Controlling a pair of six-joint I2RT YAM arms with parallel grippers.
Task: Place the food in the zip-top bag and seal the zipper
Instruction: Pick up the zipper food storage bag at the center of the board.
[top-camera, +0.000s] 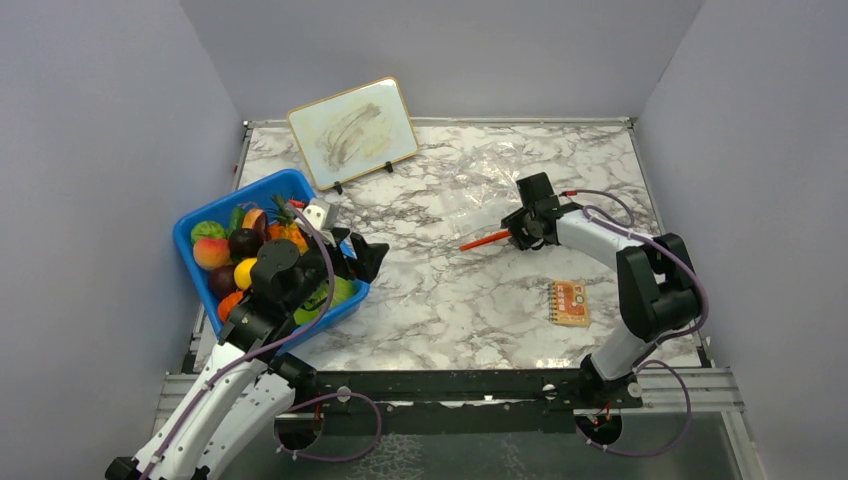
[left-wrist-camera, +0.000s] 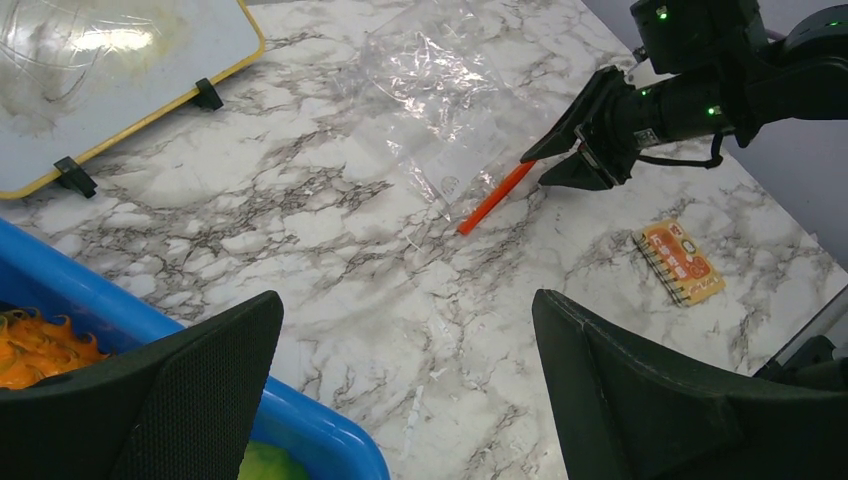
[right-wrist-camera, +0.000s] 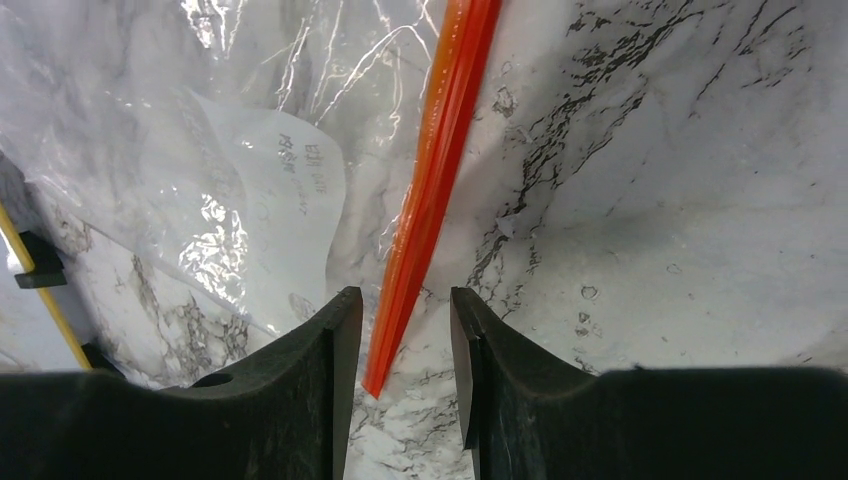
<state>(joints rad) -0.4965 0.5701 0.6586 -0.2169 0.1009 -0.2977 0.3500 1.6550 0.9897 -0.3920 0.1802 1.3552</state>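
**Blue tub** (top-camera: 235, 197): stands well to the left of the zip-top bag (top-camera: 470, 190), at the left edge of the marble table (top-camera: 430, 310). It holds the food (top-camera: 245, 245), a pile of green, orange, yellow and dark toy fruits, none of it in the bag.

**Left gripper** (left-wrist-camera: 405, 300): hangs over the tub corner nearest the bag, its fingers spread wide and holding nothing.

**Whiteboard** (top-camera: 352, 130): yellow-framed and smeared, propped on the far side of the table, left of the bag.

**Bag:** lies flat and crinkled on the table, clear, with a paper slip showing inside.

**Zipper** (right-wrist-camera: 440, 170): the orange-red strip runs along the bag's near edge.

**Right gripper** (right-wrist-camera: 405, 295): sits at the right end of that strip, low to the table. Its fingers stand slightly apart with the strip's tip between them. A gap shows on the right side, but contact on the left cannot be confirmed.

**Notebook** (top-camera: 569, 302): small, orange and spiral-bound, lying nearer the arms, right of the bag and apart from it.
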